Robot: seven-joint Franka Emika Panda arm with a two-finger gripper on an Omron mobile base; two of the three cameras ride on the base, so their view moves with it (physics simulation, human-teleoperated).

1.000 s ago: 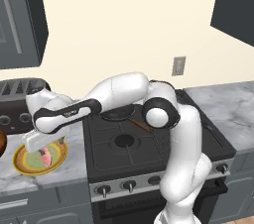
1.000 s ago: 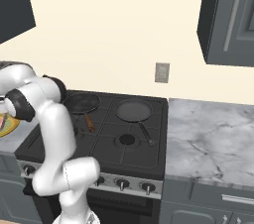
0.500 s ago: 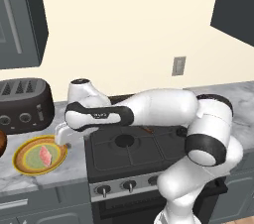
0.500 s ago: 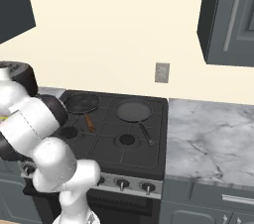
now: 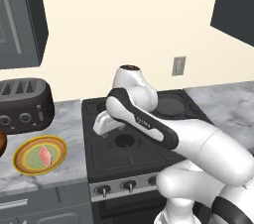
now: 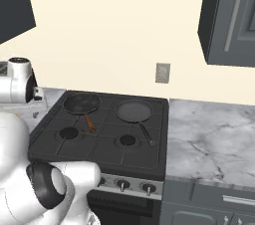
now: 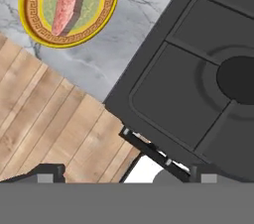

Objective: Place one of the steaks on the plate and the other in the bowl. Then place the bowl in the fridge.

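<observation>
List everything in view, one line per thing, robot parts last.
steak: one, pinkish-red, lying on the plate
plate: one, yellow rim, green centre, on the counter left of the stove
toaster: one, dark, behind the plate
bowl: one, reddish-brown, cut off at the left edge
stove: one, black, four burners
frying pans: two, dark, on the rear burners
wall outlet: one, grey, above the stove
counter: grey marble, either side of the stove
arm: white, stretched over the stove
pincer: open, empty, above the stove's front edge
</observation>
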